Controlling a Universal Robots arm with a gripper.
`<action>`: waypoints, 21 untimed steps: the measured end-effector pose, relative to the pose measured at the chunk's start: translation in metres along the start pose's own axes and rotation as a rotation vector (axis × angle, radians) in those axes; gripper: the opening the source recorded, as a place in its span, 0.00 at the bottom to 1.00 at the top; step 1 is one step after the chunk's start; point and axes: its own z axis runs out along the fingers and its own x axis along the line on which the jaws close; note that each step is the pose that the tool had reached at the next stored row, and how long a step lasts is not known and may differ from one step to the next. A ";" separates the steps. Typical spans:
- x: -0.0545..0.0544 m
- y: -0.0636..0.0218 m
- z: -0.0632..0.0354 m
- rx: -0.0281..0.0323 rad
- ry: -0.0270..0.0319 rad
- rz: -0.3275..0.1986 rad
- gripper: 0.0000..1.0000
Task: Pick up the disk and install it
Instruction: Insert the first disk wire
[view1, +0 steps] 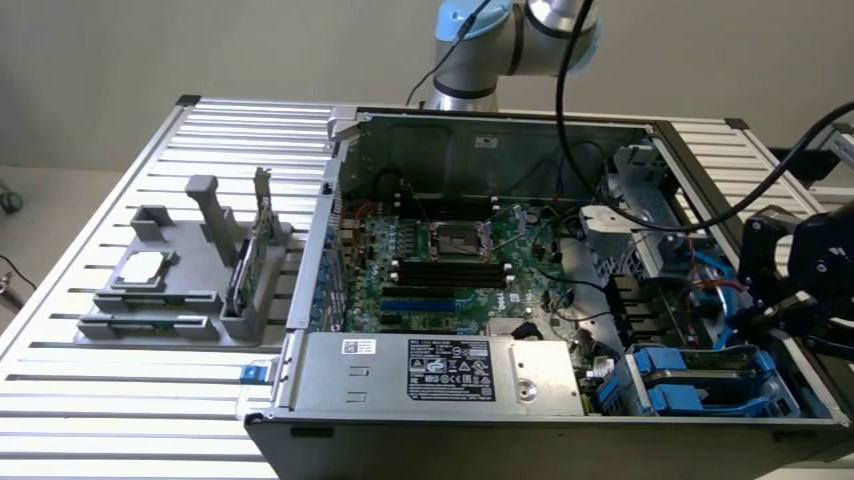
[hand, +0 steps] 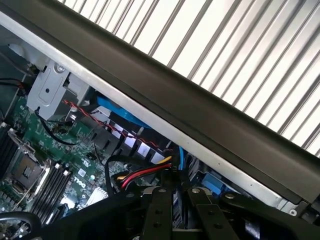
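In the exterior view, the gripper (view1: 767, 318) is hanging low over the drive bay (view1: 781, 360) at the near right corner of the open case (view1: 507, 118). The disk (view1: 705, 378) is lying in that bay just beneath it, its blue carrier showing.

In the wrist view, the gripper (hand: 175, 197) is showing its fingers close together; whether they are pinching anything I cannot tell. Loose cables (hand: 145, 172) are running right beside them, so a sideways pull is risking a snag. A tilted carrier is also liable to jam on the bay rails.

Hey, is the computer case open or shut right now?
Open. The case has no side panel on top, so the motherboard and cables inside are in plain sight.
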 end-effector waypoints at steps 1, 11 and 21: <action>0.000 -0.0007 -0.0001 -0.0001 -0.0001 0.001 0.16; 0.008 -0.0135 0.0008 -0.0024 -0.0006 0.012 0.16; 0.010 -0.0161 0.0009 -0.0094 -0.0022 0.048 0.16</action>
